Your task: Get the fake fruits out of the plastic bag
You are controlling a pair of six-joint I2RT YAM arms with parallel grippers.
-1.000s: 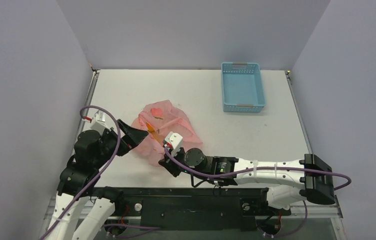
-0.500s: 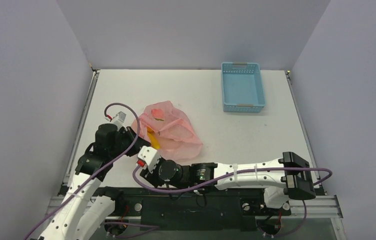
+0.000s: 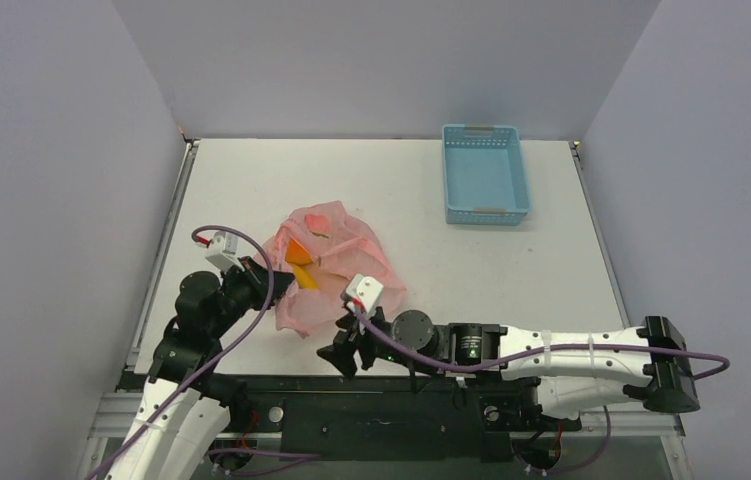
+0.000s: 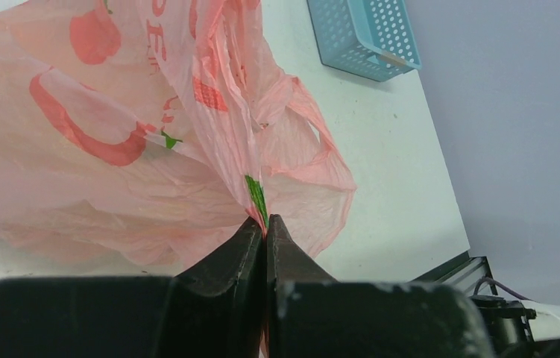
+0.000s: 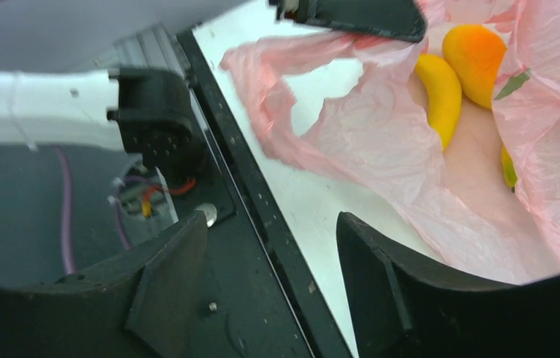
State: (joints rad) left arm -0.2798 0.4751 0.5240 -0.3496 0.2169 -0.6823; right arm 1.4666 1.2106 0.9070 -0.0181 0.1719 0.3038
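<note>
The pink plastic bag [image 3: 336, 262] lies crumpled left of the table's middle. My left gripper [image 3: 277, 283] is shut on a fold of the plastic bag [image 4: 112, 171] at its near-left edge, the film pinched between the tips [image 4: 265, 222]. The bag's mouth gapes, and inside show a yellow banana [image 5: 441, 93], an orange-yellow mango-like fruit [image 5: 474, 52] and a sliver of another yellow fruit [image 5: 509, 168]. Orange and yellow [image 3: 299, 268] also show through the bag from above. My right gripper [image 5: 273, 220] stands open and empty over the table's near edge, short of the bag [image 5: 381, 142].
A light-blue slotted basket [image 3: 485, 175] stands at the back right, also seen as the basket [image 4: 366, 37] in the left wrist view. The black frame rail [image 5: 254, 224] runs right under the right gripper. Grey walls close in the table's sides.
The left gripper has shut on the bag's edge and holds it up. The right gripper has opened, let go of the bag and drawn back to the near edge.
</note>
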